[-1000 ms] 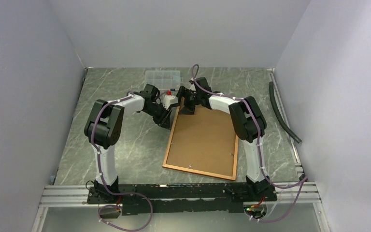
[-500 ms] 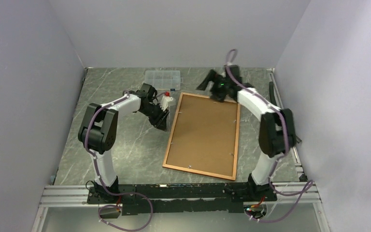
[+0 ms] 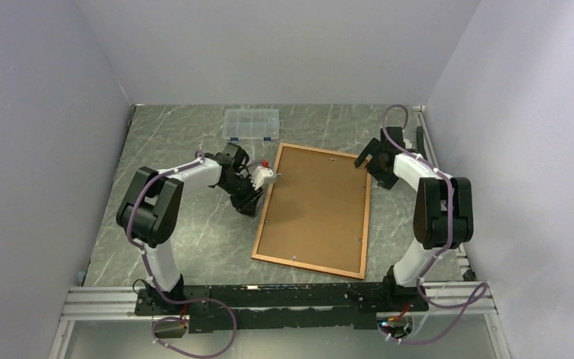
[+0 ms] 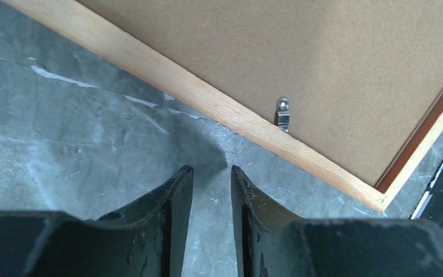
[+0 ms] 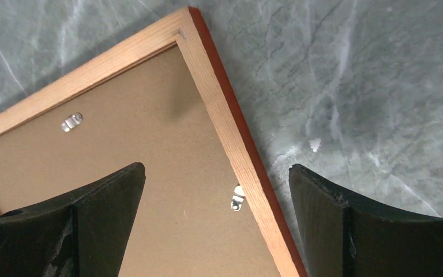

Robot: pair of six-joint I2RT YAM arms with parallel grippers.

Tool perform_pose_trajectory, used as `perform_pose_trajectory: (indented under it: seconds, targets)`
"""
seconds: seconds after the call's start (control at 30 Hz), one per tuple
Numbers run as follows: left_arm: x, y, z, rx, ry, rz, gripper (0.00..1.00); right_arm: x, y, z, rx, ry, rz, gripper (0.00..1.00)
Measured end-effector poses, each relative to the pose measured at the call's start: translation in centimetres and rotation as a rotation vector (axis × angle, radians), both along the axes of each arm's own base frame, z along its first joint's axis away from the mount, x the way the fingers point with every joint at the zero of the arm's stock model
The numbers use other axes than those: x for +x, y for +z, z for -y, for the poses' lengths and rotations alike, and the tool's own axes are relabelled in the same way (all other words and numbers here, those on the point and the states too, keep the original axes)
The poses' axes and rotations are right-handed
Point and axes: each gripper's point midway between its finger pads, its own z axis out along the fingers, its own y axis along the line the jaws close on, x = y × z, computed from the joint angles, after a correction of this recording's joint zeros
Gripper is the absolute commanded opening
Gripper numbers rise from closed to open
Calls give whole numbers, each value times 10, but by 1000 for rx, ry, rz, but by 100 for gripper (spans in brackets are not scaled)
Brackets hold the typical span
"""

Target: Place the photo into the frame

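The frame (image 3: 308, 267) lies face down in the middle of the table, with its pale wooden back up and a plain brown backing board (image 3: 315, 206) set in it. The photo is hidden. My left gripper (image 3: 250, 206) sits low over the table just left of the frame's left side. In the left wrist view this gripper (image 4: 212, 168) is narrowly open on bare table, short of the wooden rim (image 4: 207, 98) and a metal clip (image 4: 283, 112). My right gripper (image 3: 371, 167) hangs by the far right corner. Its jaws (image 5: 216, 168) are wide open astride the frame's right rim (image 5: 225, 121), holding nothing.
A small clear plastic compartment box (image 3: 251, 124) stands at the back, behind the frame. A black hose (image 3: 437, 179) runs along the right side by the wall. Grey walls close in the left, back and right. Small metal clips (image 5: 72, 122) sit along the inside of the frame's rim.
My right arm has swung from the frame's far left corner across to its far right corner, and its jaws have opened wide. The left gripper has shifted slightly along the frame's left side.
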Motion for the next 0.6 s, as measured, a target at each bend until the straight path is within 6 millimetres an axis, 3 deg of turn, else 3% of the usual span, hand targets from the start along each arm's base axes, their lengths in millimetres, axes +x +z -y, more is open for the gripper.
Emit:
perform_pose_trajectory:
  seconds: [0.17,0.3,0.4,0.6]
  targets:
    - [-8,0,2,5,-46,22,36,1,-24,-16,56,64,-48,100]
    - [-16,-1,2,7,-88,34,35,16,-20,-39,91,143,-23,100]
    - [-32,0,-3,27,-132,18,34,26,-20,-71,89,232,-6,100]
    - [-83,7,-35,101,-199,-70,34,30,-17,-159,124,432,41,100]
